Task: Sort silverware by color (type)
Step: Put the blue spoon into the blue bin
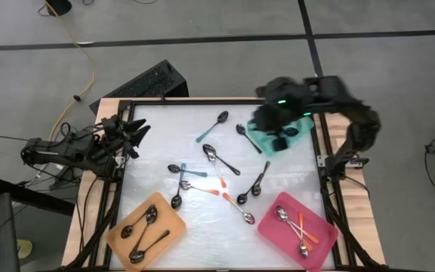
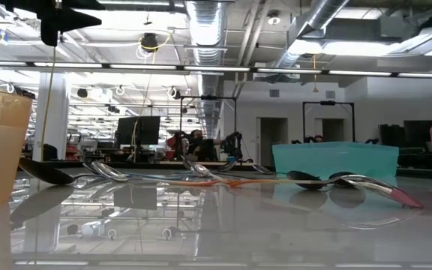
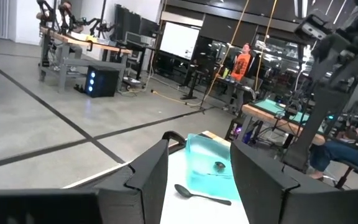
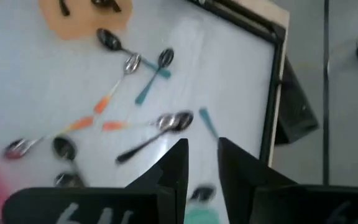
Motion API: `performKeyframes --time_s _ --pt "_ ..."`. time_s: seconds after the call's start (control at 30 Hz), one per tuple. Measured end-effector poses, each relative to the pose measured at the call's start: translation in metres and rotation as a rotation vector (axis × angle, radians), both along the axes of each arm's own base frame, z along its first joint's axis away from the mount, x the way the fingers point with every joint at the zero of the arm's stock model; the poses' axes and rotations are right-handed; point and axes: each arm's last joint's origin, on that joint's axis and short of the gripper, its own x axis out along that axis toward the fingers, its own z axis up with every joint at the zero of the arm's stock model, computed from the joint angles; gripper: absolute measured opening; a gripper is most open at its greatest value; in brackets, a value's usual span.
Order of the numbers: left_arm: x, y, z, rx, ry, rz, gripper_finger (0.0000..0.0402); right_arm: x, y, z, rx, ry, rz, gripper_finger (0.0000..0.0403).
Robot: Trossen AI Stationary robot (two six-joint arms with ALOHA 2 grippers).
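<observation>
Your left gripper (image 1: 136,134) hangs over the left edge of the tabletop (image 1: 293,180), well apart from all the silverware. Its jaws stand open with a clear gap and hold nothing; in the left wrist view the fingers (image 3: 148,177) frame bare tabletop, with a dark spoon (image 3: 199,194) lying well beyond them in front of the teal tray (image 3: 207,165).

On the near side from those jaws sits the orange tray (image 1: 171,231), carrying three dark spoons (image 1: 148,227). Farther towards the middle, between your two grippers, the loose silverware is scattered: a teal-handled spoon (image 1: 213,125) at the far side, a teal-handled pair (image 1: 181,172) crossing near the centre, orange-handled spoons (image 1: 216,168), and a dark spoon (image 1: 260,180) beside them. An orange-handled spoon (image 1: 242,211) lies just short of the pink tray (image 1: 314,221), which holds two orange-handled spoons (image 1: 299,230) crossed over each other.

Your right gripper (image 1: 282,136) is over the teal tray at the far right corner. In the right wrist view its jaws stand only narrowly apart, with nothing visible between the fingers (image 4: 176,165); they are well above the tray. A dark spoon (image 1: 248,137) lies well below that gripper, its bowl near the tray's edge.
</observation>
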Motion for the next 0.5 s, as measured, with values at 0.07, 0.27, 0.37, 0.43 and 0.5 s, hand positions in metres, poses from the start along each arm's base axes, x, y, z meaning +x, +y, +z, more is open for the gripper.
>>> performKeyframes --time_s 0.07,0.27,0.37,0.43,0.5 --pt "0.0 0.0 0.0 0.0 0.003 0.0 0.0157 -0.025 -0.002 0.008 0.028 0.022 -0.02 0.0096" --pt "0.001 0.0 -0.006 0.002 0.05 -0.001 0.0157 -0.094 -0.01 0.022 0.148 -0.062 -0.05 0.0096" --pt "0.002 0.0 -0.009 0.003 0.06 0.001 0.0157 -0.125 -0.014 0.015 0.157 -0.131 -0.08 0.0096" --pt "0.003 0.0 -0.012 0.007 0.066 0.006 0.0157 -0.137 -0.017 0.006 0.141 -0.206 -0.108 0.0096" --pt "0.003 0.0 -0.013 -0.024 0.051 0.017 0.0157 -0.145 -0.02 -0.005 0.12 -0.273 -0.132 0.0096"
